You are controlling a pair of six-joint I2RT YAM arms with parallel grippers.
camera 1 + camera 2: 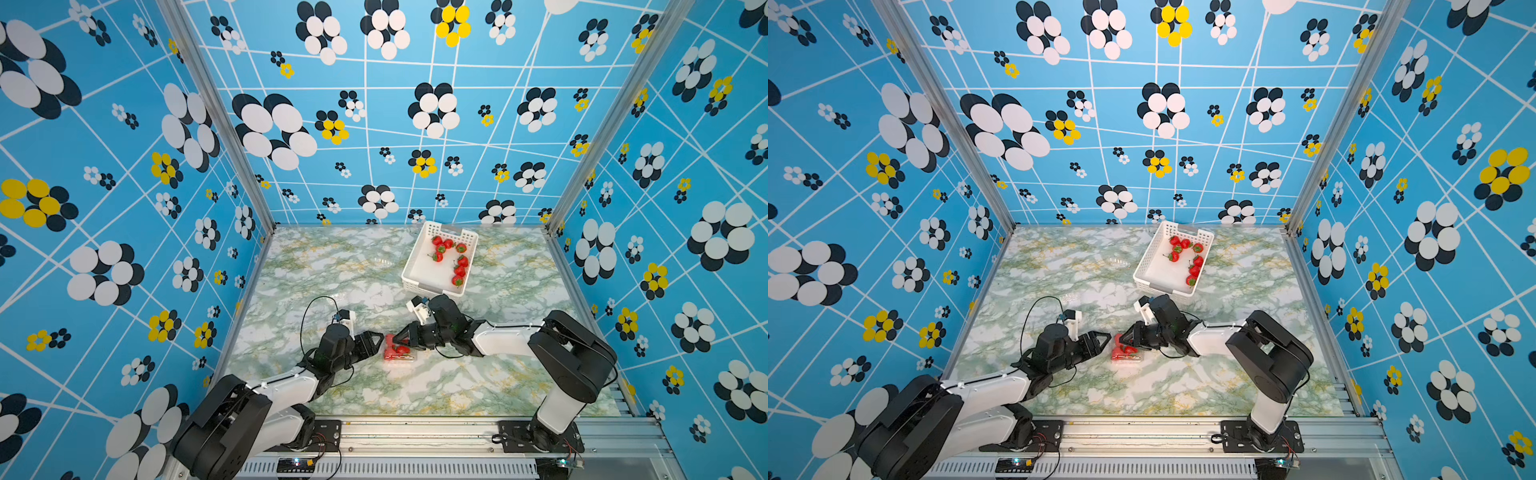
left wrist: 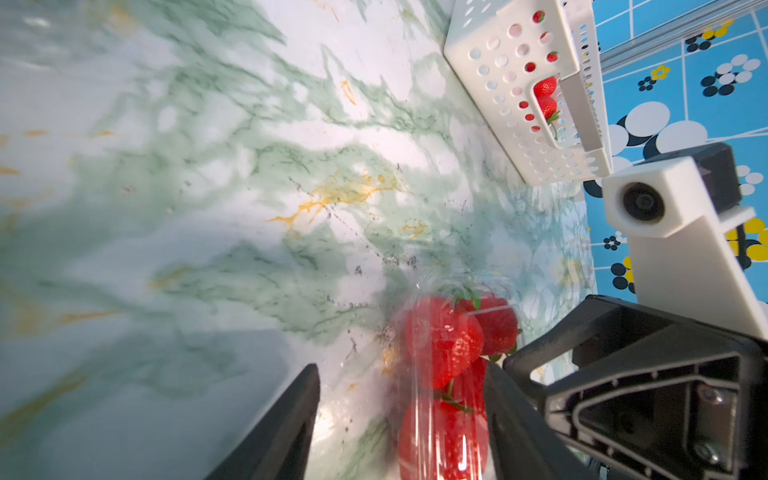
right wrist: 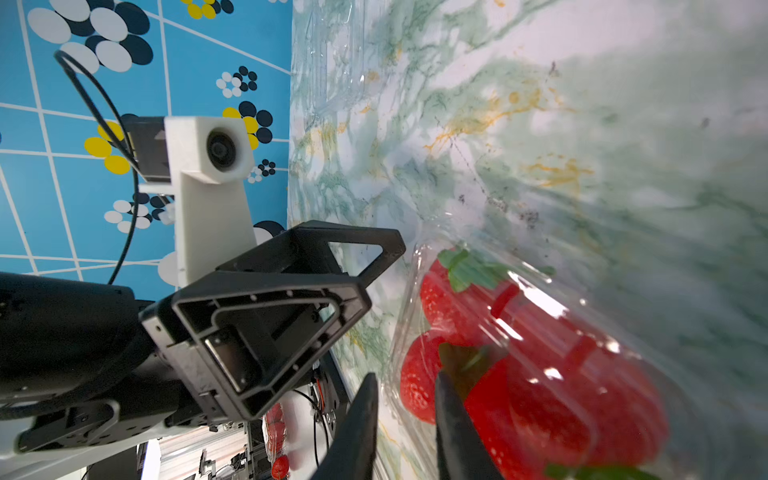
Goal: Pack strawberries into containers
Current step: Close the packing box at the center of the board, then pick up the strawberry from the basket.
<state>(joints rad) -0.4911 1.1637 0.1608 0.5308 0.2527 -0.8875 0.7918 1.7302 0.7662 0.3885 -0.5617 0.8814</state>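
A clear container (image 1: 398, 352) (image 1: 1126, 353) filled with red strawberries (image 2: 440, 345) (image 3: 540, 374) lies on the marble table between my two arms. My left gripper (image 1: 379, 344) (image 2: 401, 374) is open beside it. One finger is next to the container's side and the other stands off over bare table. My right gripper (image 1: 398, 340) (image 3: 409, 380) is open only a little. It straddles the container's near rim without clamping it, one finger outside and one over the fruit. Several more strawberries (image 1: 451, 257) (image 1: 1185, 257) lie in the white basket (image 1: 415, 266).
The white perforated basket (image 1: 1148, 266) (image 2: 519, 124) stands at the back, right of centre. Faint glints of empty clear containers (image 1: 1119, 261) (image 1: 1068, 297) (image 3: 332, 62) show on the table's middle and left. Patterned walls close off three sides.
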